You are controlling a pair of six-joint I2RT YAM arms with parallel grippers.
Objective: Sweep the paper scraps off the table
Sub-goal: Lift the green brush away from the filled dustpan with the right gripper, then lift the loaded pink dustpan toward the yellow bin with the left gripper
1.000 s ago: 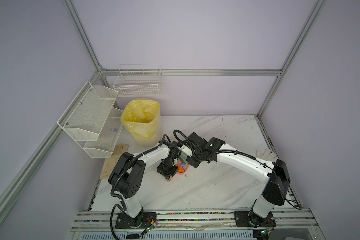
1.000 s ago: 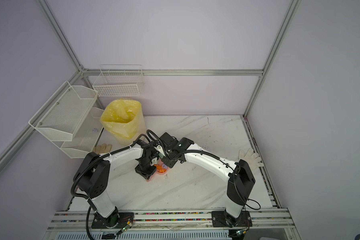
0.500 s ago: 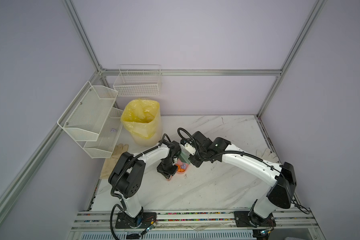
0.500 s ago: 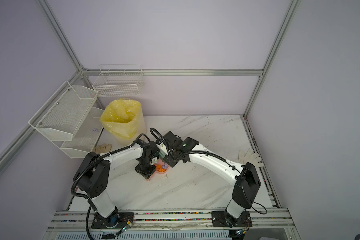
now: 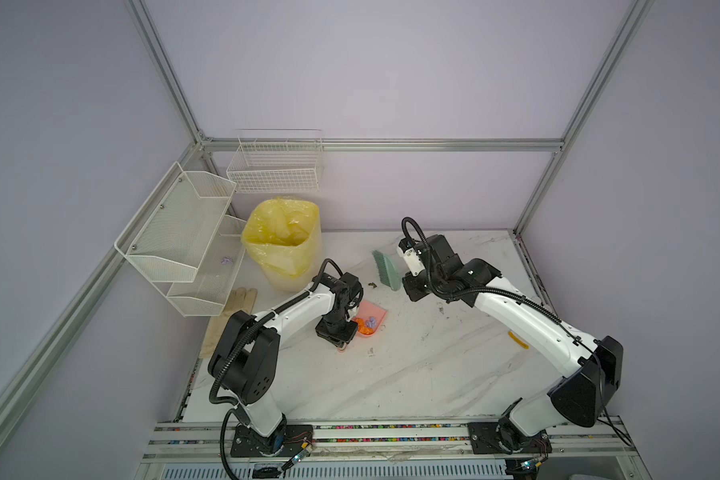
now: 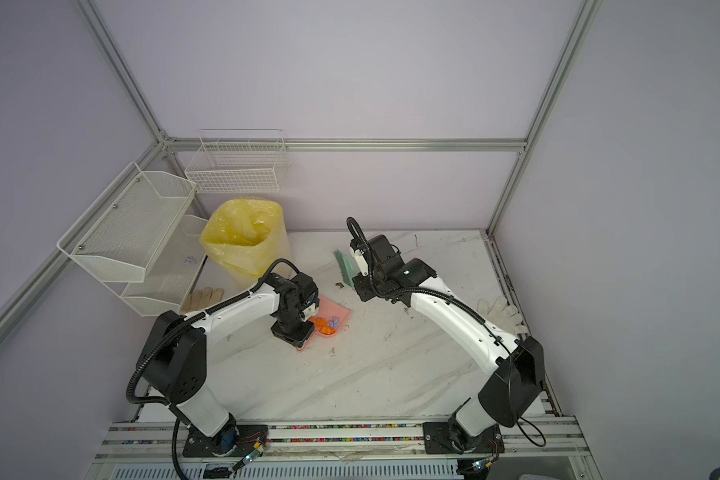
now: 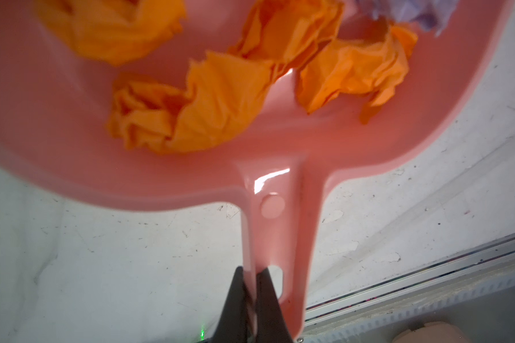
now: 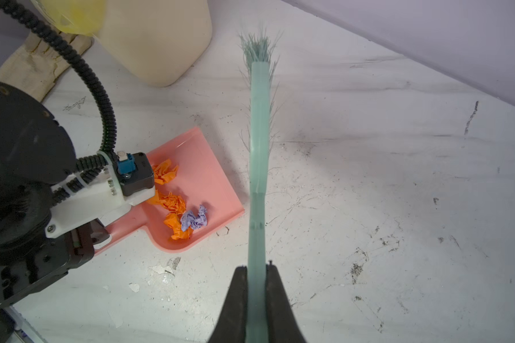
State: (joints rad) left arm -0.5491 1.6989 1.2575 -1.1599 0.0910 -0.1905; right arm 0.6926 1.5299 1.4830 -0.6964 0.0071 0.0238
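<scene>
Paper scraps [image 8: 180, 213], several orange wads and one lilac, lay bunched in the pink dustpan [image 8: 202, 172] toward its handle end. The pan was on or just over the marble table [image 5: 412, 374], a little in front of the bin [image 5: 283, 241] with the yellow bag; whether its lip rested on the marble I could not tell. The left gripper [image 7: 252, 282] was pinched tight on one edge of the dustpan's handle, beside the hanging hole. The right gripper [image 8: 256, 276] was clamped on the handle of a pale green brush [image 8: 259, 133], which pointed away from the wrist toward the back wall, apart from the pan and further back on the table in both top views. A small lilac wad sat on the lower shelf of the white wire rack [image 5: 175, 232]. A beige glove [image 5: 229, 320] lay at the table's left edge under that rack. A white glove [image 6: 499, 311] lay at the right edge, and a thin yellow strip [image 5: 518, 338] lay close by the right arm.
</scene>
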